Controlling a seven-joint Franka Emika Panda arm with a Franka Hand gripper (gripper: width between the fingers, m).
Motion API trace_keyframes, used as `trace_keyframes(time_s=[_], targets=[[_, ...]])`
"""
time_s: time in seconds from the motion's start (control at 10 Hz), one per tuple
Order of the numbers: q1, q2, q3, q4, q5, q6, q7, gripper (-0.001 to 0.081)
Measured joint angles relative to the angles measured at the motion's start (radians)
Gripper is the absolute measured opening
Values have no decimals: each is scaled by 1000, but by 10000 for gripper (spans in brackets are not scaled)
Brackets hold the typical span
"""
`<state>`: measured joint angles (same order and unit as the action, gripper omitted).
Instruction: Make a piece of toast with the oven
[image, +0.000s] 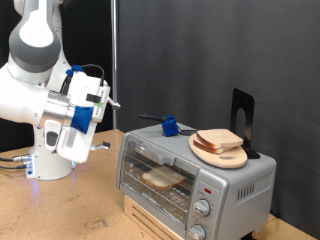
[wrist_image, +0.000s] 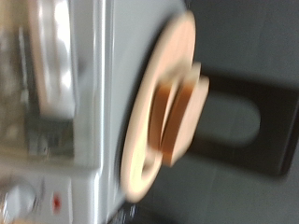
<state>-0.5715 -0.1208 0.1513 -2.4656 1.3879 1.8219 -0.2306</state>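
Gripper (image: 107, 100) sits in the upper left of the exterior view, at the end of the white arm (image: 35, 60), well above the wooden table (image: 60, 205) and well apart from the oven (image: 190, 175). Fingers point toward the exterior view's right; how far they are spread can't be told, and nothing shows between them. Wrist view shows no fingers at all.

Oven stands at the lower right of the exterior view, on the table near its right part. Its glass door (image: 160, 180) looks closed. The piece of toast (image: 163, 178) lies flat on the rack inside, seen through the glass, toward the left half of the opening. Two knobs (image: 203, 208) sit at the oven's front right corner.

On the oven's top, toward its right edge, rests a round wooden board (image: 218, 153); its rim stays behind the oven's front edge. Two more bread slices lie stacked on the board. A blue object (image: 170, 126) sits on the oven top's back left part. A black stand (image: 243, 115) rises behind the board against the dark backdrop.

Wrist view, blurred: board (wrist_image: 149, 121) and bread slices (wrist_image: 177, 117) on the grey oven top (wrist_image: 107, 84), black stand (wrist_image: 248, 126) beyond, red mark (wrist_image: 56, 200) on the oven front.

Open room: bare table to the left of and in front of the oven; free air between gripper and oven top.
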Motion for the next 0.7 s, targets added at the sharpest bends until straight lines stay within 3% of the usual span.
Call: trace_keyframes(time_s=[0.2,0.3,0.4,0.5,0.7], targets=[[3,50,24,52,125,120,-9,806],[5,78,36,77,151,153,-16,806],[3,77,34,75,128,134,-13,806],[-5,78,24,83,10,63,22,806],[-18,120,5,163,-258,-22,145,806]])
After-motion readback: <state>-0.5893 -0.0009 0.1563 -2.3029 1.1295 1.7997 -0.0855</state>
